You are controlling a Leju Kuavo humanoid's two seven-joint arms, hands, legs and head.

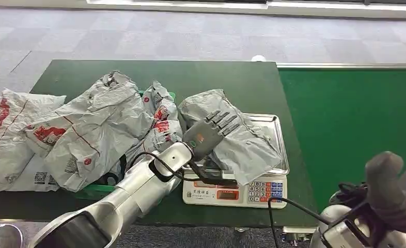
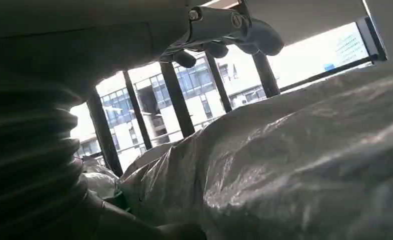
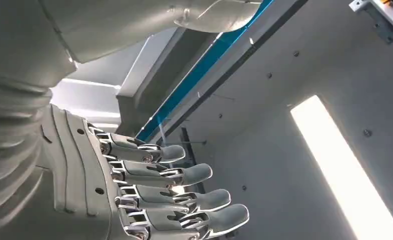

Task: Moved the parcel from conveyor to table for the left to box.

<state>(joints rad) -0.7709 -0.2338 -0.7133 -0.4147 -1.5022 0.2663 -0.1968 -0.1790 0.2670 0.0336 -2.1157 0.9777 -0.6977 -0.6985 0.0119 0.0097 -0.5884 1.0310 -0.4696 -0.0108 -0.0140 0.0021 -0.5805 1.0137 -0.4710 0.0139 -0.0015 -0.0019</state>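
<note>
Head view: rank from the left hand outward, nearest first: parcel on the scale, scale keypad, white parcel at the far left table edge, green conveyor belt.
1. Parcel on the scale: directly under the left hand.
2. Scale keypad: just below and right of the hand.
3. Green conveyor belt: off to the right.
4. White parcel: far left table edge.

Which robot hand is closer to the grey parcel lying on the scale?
Left. The left robot hand is above the grey parcel on the scale; the right robot hand is away, over the conveyor side.

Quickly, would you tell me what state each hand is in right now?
Left hand: above the grey parcel on the scale; open, holding nothing.
Right hand: open, holding nothing.
</note>
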